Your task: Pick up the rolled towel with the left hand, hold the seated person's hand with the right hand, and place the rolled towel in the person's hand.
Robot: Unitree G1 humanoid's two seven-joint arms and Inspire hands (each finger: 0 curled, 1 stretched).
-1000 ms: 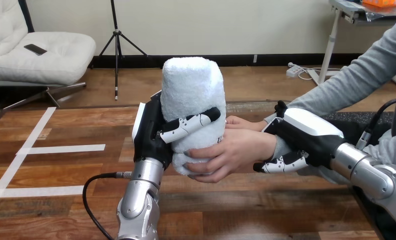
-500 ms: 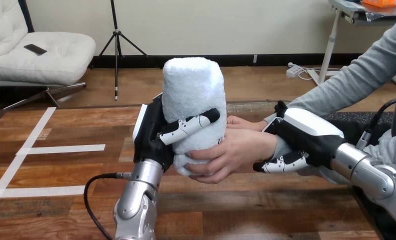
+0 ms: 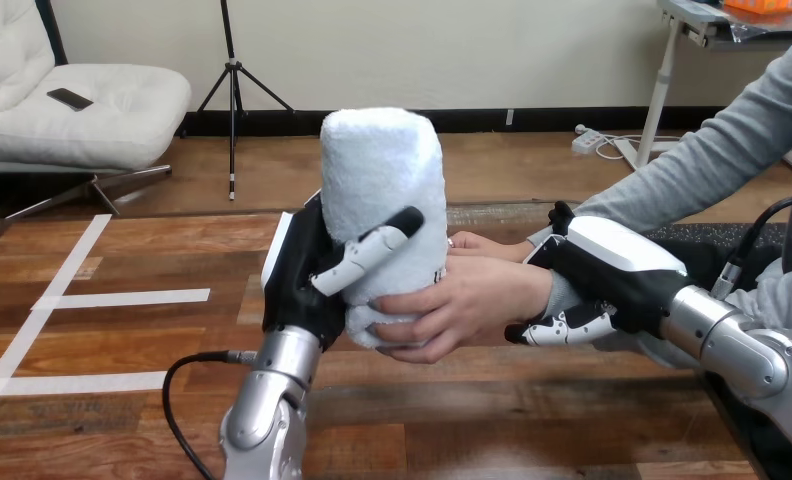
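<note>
Now: your left hand (image 3: 297,265) has the rolled towel (image 3: 382,190) in its grasp. The towel stands upright near the middle of the head view, pale blue-white, with its rounded top well above the hand.

- Left hand: the black-and-white back faces left against the towel's side, and one digit (image 3: 367,250) lies slanted across the front of the roll. The remaining fingers are behind the towel, so you cannot check them; the grip reads as closed round the roll.
- The towel's lower end looks lifted off the table (image 3: 122,400), though the edge there is partly covered and this is not certain.
- The person's hand (image 3: 457,300) comes in from the right and wraps the lower part of the towel, fingers curled round its base just below your left hand's digit. Both your left hand and the person's hand are on the towel.
- Right hand (image 3: 612,270): it sits over the person's wrist (image 3: 559,292), white shell on top, with its fingers (image 3: 567,325) curled underneath. It is clasped round the wrist, not the palm.
- A second hand of the person (image 3: 482,243) shows just behind the towel, near its right side; whether it touches the roll cannot be told.
- White tape strips (image 3: 122,297) lie on the table at the left, well apart from both hands.
</note>
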